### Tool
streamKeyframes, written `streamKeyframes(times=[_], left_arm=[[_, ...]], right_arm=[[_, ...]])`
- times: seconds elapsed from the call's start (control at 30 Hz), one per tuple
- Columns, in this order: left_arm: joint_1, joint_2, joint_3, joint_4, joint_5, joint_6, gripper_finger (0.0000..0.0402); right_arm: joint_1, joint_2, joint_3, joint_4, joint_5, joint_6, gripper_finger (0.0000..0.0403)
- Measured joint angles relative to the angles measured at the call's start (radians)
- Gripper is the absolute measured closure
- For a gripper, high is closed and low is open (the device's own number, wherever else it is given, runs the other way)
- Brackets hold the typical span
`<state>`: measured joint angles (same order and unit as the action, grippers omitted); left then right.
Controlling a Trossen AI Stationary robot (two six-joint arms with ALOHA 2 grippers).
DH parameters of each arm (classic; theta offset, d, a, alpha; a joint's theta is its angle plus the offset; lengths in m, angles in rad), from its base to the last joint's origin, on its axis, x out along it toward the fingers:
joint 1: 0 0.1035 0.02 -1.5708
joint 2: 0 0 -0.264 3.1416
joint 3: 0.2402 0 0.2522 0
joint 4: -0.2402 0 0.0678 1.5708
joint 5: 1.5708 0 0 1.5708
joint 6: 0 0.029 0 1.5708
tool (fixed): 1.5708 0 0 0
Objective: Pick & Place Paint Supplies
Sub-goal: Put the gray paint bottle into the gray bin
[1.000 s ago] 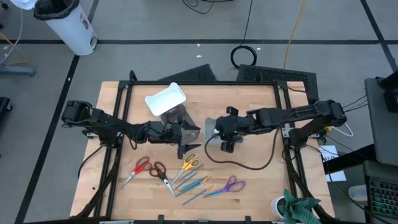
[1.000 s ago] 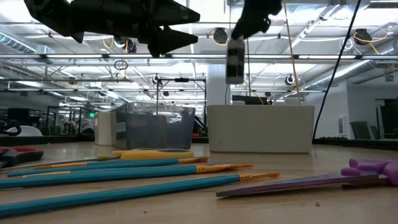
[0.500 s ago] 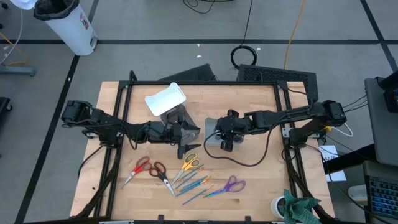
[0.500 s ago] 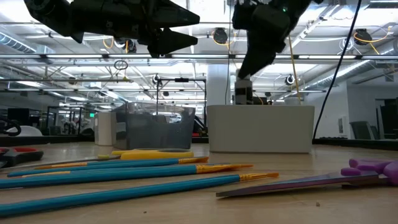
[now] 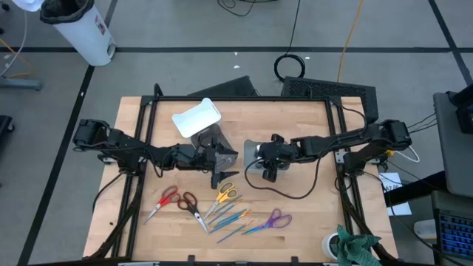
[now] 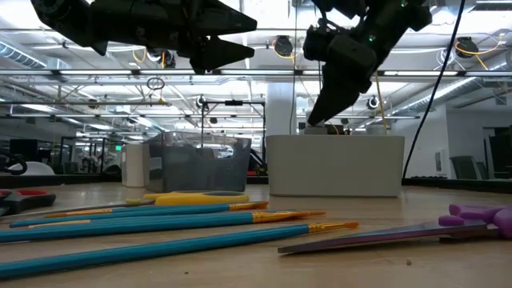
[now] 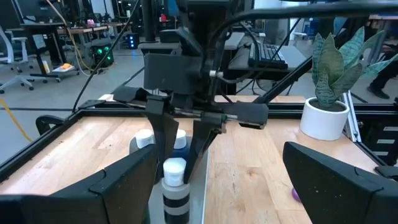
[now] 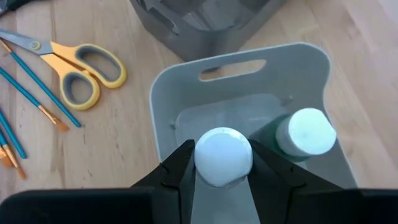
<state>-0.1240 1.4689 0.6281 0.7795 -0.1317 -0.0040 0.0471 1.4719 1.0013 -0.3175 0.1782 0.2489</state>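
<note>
The right wrist view alone showed inside the bin point(image 8: 245, 93): a white-capped bottle point(image 8: 223, 155) clamped between the right pincer's fingers point(image 8: 180, 171), and a second bottle point(image 8: 305, 132) standing just beside it, both within the bin's walls. The high view gave only the right pincer point(image 5: 269, 164) over the bin point(image 5: 250, 150), contents hidden by the arm. The low view showed that pincer point(image 6: 318, 120) dipping behind the bin's point(image 6: 334, 166) rim, bottle hidden.

The left wrist view caught the right pincer point(image 7: 180, 143) head on, its two fingers closed on the bottle point(image 7: 175, 186) by the neck, with two more white caps point(image 7: 144, 138) behind. The plant point(image 7: 328, 81) showed only here and, at the table corner, from above.

The left pincer point(image 5: 220, 160) hung beside the bin with fingers spread wide and nothing between them; the low view had it point(image 6: 232, 34) raised well above the table.

A grey tub point(image 5: 208, 138) sat just beyond the left pincer, a white bin point(image 5: 197, 117) past it; what the tub held could not be told.

Still loose on the table, on the near side of both pincers: red scissors point(image 5: 164, 200), dark scissors point(image 5: 189, 206), yellow scissors point(image 5: 224, 194), purple scissors point(image 5: 273, 219), and brushes point(image 5: 229, 219) between the yellow and purple pairs. The low view showed the brushes point(image 6: 176, 224) lying flat in front of the bin.
</note>
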Motion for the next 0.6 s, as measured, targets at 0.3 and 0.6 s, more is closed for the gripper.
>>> streamKeyframes(times=[0.3, 0.6], left_arm=[[0.000, 0.000, 0.000, 0.000, 0.000, 0.000, 0.0048], [0.000, 0.000, 0.000, 0.000, 0.000, 0.000, 0.0048]], right_arm=[[0.000, 0.000, -0.048, 0.033, 0.000, 0.000, 0.0272], [0.000, 0.000, -0.054, 0.076, -0.039, -0.003, 0.0259]])
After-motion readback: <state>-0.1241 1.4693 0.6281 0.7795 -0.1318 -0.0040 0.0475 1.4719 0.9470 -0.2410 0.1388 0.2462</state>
